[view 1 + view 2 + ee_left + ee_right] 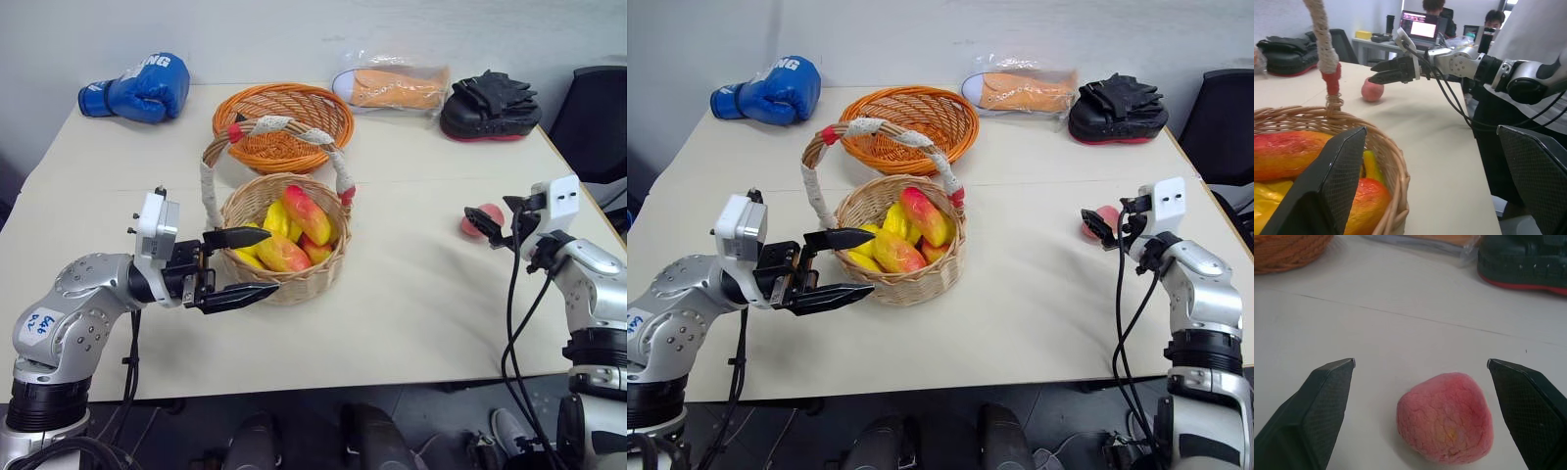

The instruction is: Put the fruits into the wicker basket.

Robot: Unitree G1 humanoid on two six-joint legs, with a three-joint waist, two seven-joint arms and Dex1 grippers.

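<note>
1. One fruit is left out for you: the peach (1445, 417) sits on the table (411, 313), straight ahead of the right gripper (1420, 367) and off-centre in the gap between its two fingers, nearer the right-hand one, not yet touched.
2. Right fingers (1317, 401) stand fully spread, one to each side of the peach, holding nothing.
3. The peach is roundish with no real long axis, so finger angle likely matters little; judged from here, you just need to push further along the finger line until the tips pass its middle.
4. The right arm is clearly the nearer one; the left gripper (235, 266) is well apart from the peach, across the wicker basket (284, 274).
5. Left fingers are also wide open and empty, one over the basket rim, one outside the wall.
6. The mangoes (306, 213) and yellow pieces (274, 217) already lie inside the basket, just beyond the left fingertips.
7. Risk, as a guess: the peach rolls away if a tip nudges it first.
</note>
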